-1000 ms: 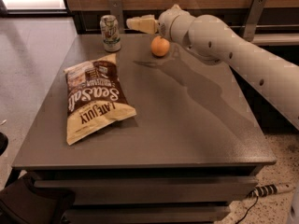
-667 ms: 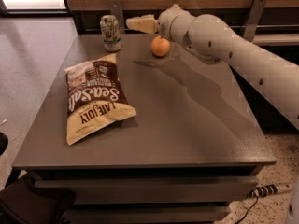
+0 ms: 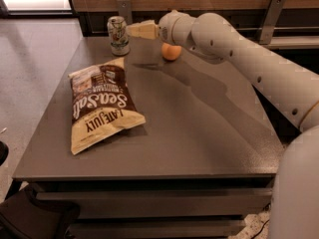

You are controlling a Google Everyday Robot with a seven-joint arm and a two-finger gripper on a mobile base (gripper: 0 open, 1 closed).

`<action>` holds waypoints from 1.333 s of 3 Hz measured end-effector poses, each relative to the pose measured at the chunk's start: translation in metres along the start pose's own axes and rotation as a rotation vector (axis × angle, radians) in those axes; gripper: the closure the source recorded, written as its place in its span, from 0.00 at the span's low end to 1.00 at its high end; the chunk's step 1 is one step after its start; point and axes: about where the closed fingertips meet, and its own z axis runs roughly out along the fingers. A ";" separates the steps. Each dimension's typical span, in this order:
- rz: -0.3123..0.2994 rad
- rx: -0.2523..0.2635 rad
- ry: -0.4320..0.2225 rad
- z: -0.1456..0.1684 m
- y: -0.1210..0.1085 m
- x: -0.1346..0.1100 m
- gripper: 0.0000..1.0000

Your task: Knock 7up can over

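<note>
7up can (image 3: 118, 34) stands upright at the bench's (image 3: 199, 133) far left corner. Gripper (image 3: 130, 30) hovers level with the can's upper half, fingers wide open, tips just beside it; can't tell if touching. Orange (image 3: 171, 52) sits under the arm. Late July chip bag (image 3: 102, 106) lies flat nearer the front.

I have the gripper (image 3: 131, 30) held level above the far end of the grey table (image 3: 199, 133). Its tip is just beside the top of the upright 7up can (image 3: 118, 36); whether they touch, I cannot tell. An orange (image 3: 171, 52) sits under the wrist behind the tip. A chip bag (image 3: 102, 106) lies flat, well nearer me than the gripper.
</note>
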 end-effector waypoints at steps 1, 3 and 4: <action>0.012 -0.067 0.030 0.026 0.011 0.014 0.00; 0.010 -0.170 0.037 0.064 0.035 0.020 0.00; 0.014 -0.202 0.020 0.076 0.046 0.021 0.00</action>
